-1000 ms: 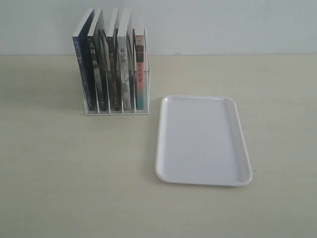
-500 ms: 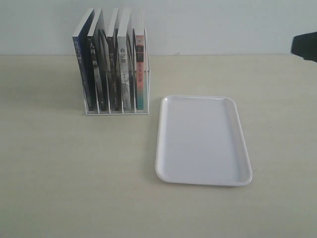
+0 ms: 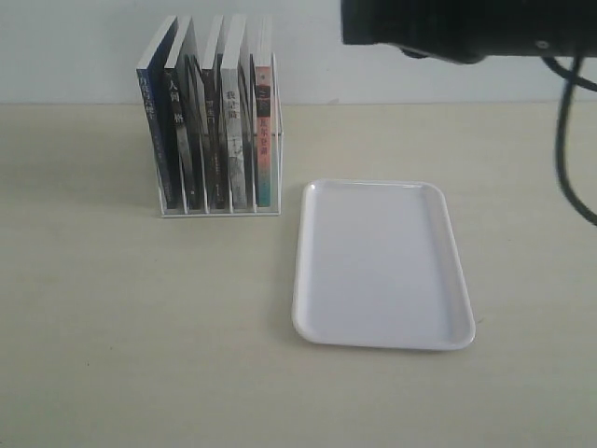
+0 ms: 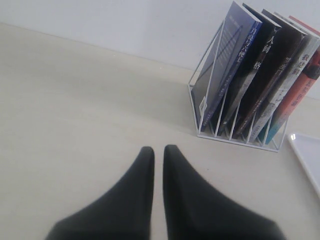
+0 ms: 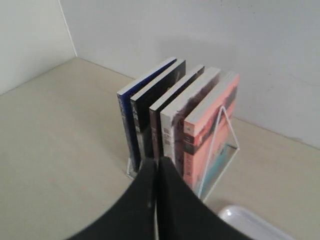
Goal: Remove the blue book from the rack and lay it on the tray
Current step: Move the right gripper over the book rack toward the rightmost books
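Observation:
The blue book [image 3: 150, 131] stands upright in the leftmost slot of the white wire rack [image 3: 220, 213], with several other books beside it. To the rack's right and nearer the front, the white tray [image 3: 378, 271] lies flat with nothing on it. My right arm [image 3: 466, 28] reaches in high across the top right. In the right wrist view, my right gripper [image 5: 157, 163] is shut on nothing and is above and short of the books, the blue book [image 5: 127, 117] at the end. My left gripper [image 4: 158, 150] is shut above bare table, well short of the blue book [image 4: 225, 60].
Two black-spined books [image 3: 179, 140], a white-spined one [image 3: 233, 140] and a pink-and-teal one [image 3: 264, 140] fill the other slots. A pale wall runs just behind the rack. One corner of the tray [image 4: 307, 155] shows beside the rack [image 4: 240, 136].
The right arm has swung in from the right edge and now spans the top right of the exterior view. Books, rack and tray have not moved.

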`<state>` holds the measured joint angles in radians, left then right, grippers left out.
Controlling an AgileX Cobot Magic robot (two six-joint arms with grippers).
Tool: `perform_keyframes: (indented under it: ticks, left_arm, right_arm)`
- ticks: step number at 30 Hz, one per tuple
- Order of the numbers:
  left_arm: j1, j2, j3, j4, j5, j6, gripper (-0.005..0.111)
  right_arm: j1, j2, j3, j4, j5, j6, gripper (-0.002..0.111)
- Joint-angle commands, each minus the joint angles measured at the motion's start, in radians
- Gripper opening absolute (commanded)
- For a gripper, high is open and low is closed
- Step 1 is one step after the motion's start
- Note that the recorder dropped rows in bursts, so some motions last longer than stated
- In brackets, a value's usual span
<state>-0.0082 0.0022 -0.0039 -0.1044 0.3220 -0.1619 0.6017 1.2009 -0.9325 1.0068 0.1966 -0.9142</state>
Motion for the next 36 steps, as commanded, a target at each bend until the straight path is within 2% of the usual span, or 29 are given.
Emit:
perform_keyframes:
  ticks: [1,5,9,12,14,16,18,24,32,36]
  left_arm:
    - [-0.003,-0.002,0.004,-0.001,-0.010,0.007,0.006]
    - [-0.003,-0.002,0.004,-0.001,-0.010,0.007,0.006]
    - [-0.003,-0.002,0.004,-0.001,-0.010,0.007,0.006]
    - [-0.003,-0.002,0.004,-0.001,-0.010,0.007,0.006]
    - [-0.003,-0.002,0.004,-0.001,-0.010,0.007,0.006]
    - [-0.003,-0.002,0.004,-0.001,-0.010,0.007,0.006]
    - [-0.003,-0.002,0.004,-0.001,-0.010,0.007,0.006]
    - [-0.003,-0.002,0.004,-0.001,-0.010,0.007,0.006]
    - [-0.003,-0.002,0.004,-0.001,-0.010,0.007,0.006]
    - [-0.003,-0.002,0.004,-0.001,-0.010,0.007,0.006]
  right_arm:
    - [0.020,0.137,-0.115,-0.034,0.030,0.114,0.000]
    - [0.027,0.244,-0.253,-0.317,0.168,0.287,0.000]
    - [0.101,0.285,-0.356,-0.728,0.302,0.420,0.000]
    - [0.166,0.285,-0.415,-1.065,0.460,0.701,0.000]
    - [0.205,0.285,-0.449,-1.282,0.592,0.992,0.000]
    - [0.216,0.285,-0.472,-1.398,0.673,1.229,0.000]
    - [0.216,0.288,-0.490,-1.446,0.713,1.301,0.000]
    - [0.205,0.317,-0.565,-1.397,0.714,1.298,0.000]
    - [0.077,0.547,-0.848,-1.190,0.926,1.246,0.000]
    - [0.067,0.623,-0.909,-1.173,0.911,1.244,0.000]
